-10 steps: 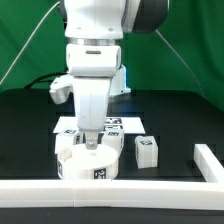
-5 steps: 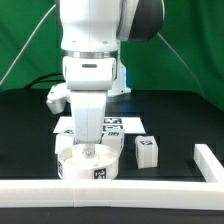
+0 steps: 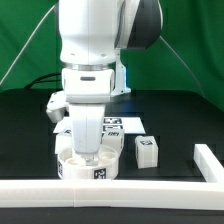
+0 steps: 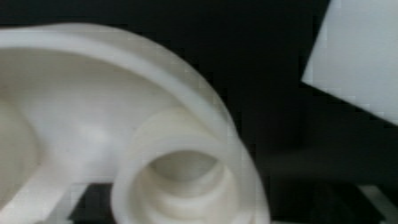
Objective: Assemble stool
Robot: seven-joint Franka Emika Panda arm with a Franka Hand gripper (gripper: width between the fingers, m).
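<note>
The round white stool seat [image 3: 88, 166] lies near the front rail, at the exterior view's left of centre. My gripper [image 3: 88, 150] reaches down into its hollow and is open and empty; the seat's blurred round leg socket fills the wrist view beside the seat's curved inner wall [image 4: 107, 70]. My fingertips show there at the bottom edge. A short white leg [image 3: 146, 151] with a tag stands apart on the black table at the exterior view's right of the seat.
The marker board [image 3: 113, 124] lies just behind the seat, partly hidden by my arm. A long white rail [image 3: 120, 193] runs along the front and turns up the exterior view's right side [image 3: 210, 160]. Green cloth hangs behind.
My arm has come down, lowering the gripper further into the seat's hollow. The seat and the loose leg have not moved.
</note>
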